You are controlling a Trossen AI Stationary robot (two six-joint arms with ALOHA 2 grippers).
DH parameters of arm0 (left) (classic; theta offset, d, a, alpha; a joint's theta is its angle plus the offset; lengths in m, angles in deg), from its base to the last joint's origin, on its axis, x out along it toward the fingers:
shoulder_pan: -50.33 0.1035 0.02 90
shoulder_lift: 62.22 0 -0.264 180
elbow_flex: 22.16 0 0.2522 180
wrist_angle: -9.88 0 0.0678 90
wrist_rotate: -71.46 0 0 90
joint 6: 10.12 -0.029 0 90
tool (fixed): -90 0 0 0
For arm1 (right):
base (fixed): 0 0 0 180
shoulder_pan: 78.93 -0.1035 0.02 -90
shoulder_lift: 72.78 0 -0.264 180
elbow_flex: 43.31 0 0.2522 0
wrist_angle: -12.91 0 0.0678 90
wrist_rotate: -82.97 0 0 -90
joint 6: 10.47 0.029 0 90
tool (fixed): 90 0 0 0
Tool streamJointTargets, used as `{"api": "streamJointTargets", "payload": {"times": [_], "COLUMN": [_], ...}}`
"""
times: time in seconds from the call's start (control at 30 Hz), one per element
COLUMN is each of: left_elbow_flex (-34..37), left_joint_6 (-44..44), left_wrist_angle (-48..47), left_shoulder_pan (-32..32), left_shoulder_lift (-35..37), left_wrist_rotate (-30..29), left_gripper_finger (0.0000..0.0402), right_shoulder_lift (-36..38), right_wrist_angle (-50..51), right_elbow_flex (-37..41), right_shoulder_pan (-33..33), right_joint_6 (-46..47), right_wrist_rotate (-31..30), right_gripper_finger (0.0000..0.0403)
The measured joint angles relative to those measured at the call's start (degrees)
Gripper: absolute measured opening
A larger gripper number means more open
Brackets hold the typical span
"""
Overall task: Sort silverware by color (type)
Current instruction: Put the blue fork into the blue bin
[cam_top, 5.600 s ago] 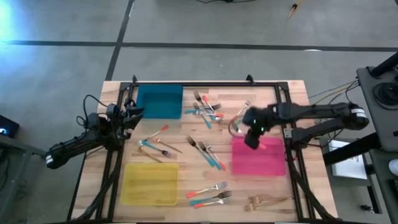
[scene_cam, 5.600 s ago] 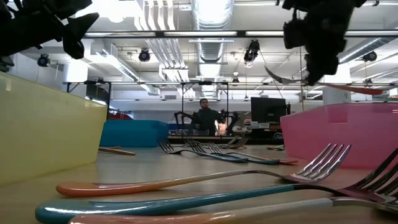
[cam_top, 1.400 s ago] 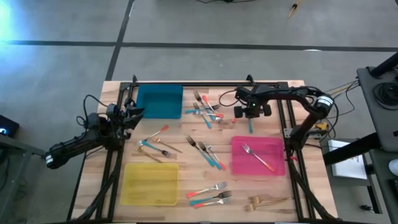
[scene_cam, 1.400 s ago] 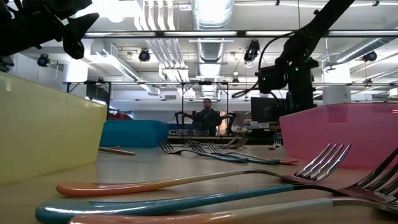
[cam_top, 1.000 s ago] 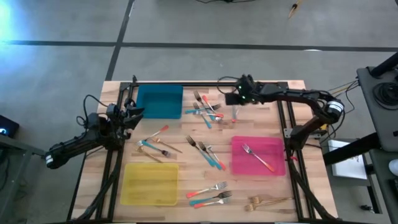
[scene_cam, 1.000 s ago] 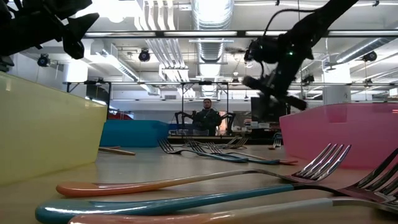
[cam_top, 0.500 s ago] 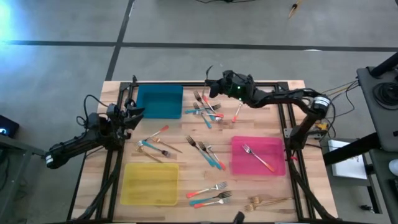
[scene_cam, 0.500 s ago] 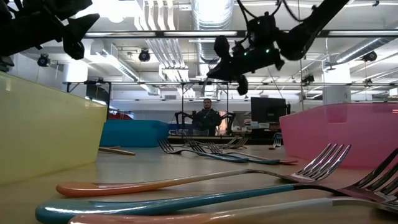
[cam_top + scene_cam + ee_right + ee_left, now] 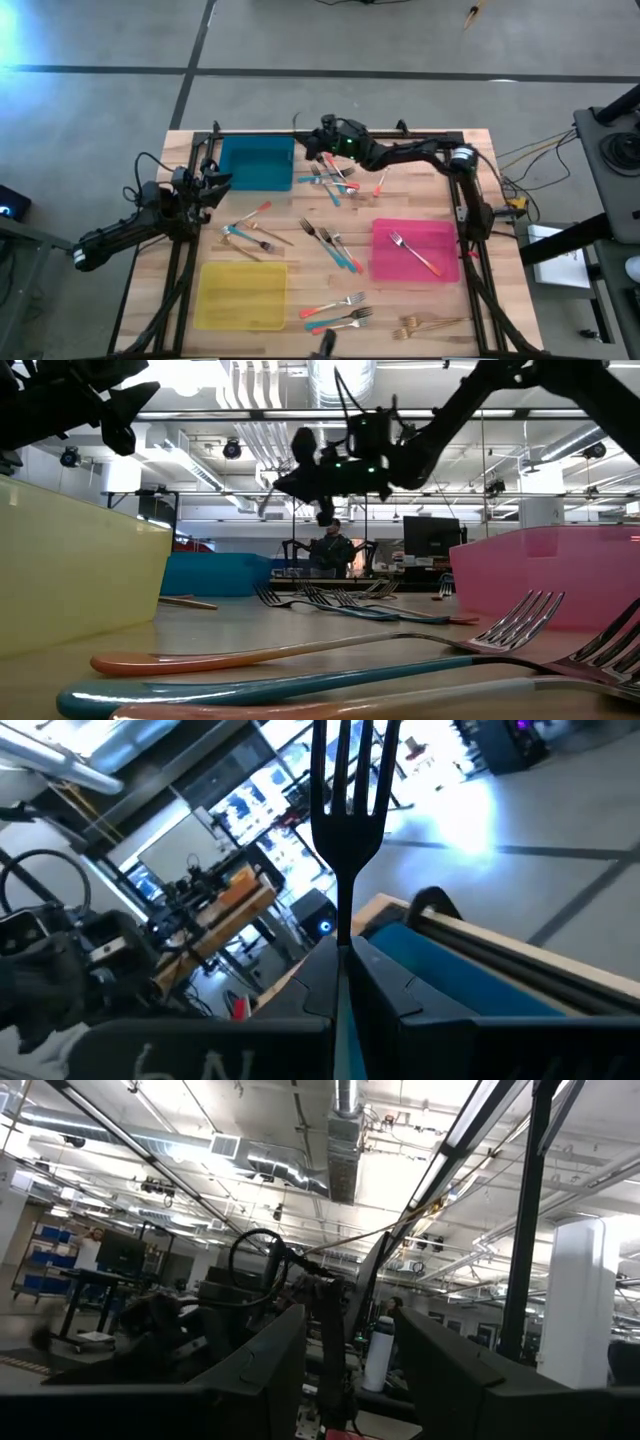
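Note:
My right gripper [image 9: 322,140] hangs above the table's far edge, just beside the teal tray's [image 9: 257,162] far right corner, shut on a teal-handled fork [image 9: 345,780]. In the low view it [image 9: 318,482] is well clear of the tabletop. My left gripper [image 9: 215,180] waits open at the table's left side, its fingers [image 9: 250,1380] touching nothing. Other forks lie flat on the wood: a cluster [image 9: 330,175] by the teal tray, a coral one [image 9: 380,182], and groups [image 9: 250,232], [image 9: 332,246], [image 9: 336,312]. Gold forks [image 9: 420,322] lie near the front. One fork [image 9: 412,250] lies in the pink tray [image 9: 440,268]. My right gripper pinches the fork's teal handle [image 9: 343,1005] between its two fingers. The fork sticks out crosswise to the fingers, tines [image 9: 345,760] toward the table's far side. It is lifted clear of the table.
The yellow tray [image 9: 240,293] sits at the near left. Black frame rails [image 9: 300,134] run along the far edge and down both sides. A person sits in the room beyond the table [image 9: 332,548]. Forks lie between the yellow and pink trays.
My right gripper has swung from the far right-middle of the table toward its left along the far edge, carrying the fork in the air, and has turned to point left. It now hangs by the teal tray's corner. The left arm has kept still.

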Motion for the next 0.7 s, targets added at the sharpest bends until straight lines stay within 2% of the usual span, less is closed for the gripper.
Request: {"api": "streamJointTargets", "payload": {"times": [0.47,0.6,0.7], "left_elbow_flex": [0.02,0.01,0.0], "left_joint_6": [-0.01,-0.02,-0.02], "left_wrist_angle": [-0.02,0.0,0.01], "left_shoulder_pan": [-0.02,0.0,0.0], "left_shoulder_lift": [-0.02,0.01,-0.02], "left_wrist_rotate": [0.01,0.01,0.01], "left_gripper_finger": [0.0141,0.0141,0.0141], "right_shoulder_lift": [-15.4,-17.52,-18.19], "right_wrist_angle": [16.7,26.22,37.16], "right_elbow_flex": [-22.86,-28.26,-32.93], "right_shoulder_pan": [-1.54,-2.19,-2.84], "right_joint_6": [-0.54,-5.09,-12.94], "right_wrist_rotate": [7.7,9.91,9.7], "right_gripper_finger": [0.0009,0.0009,0.0009]}}
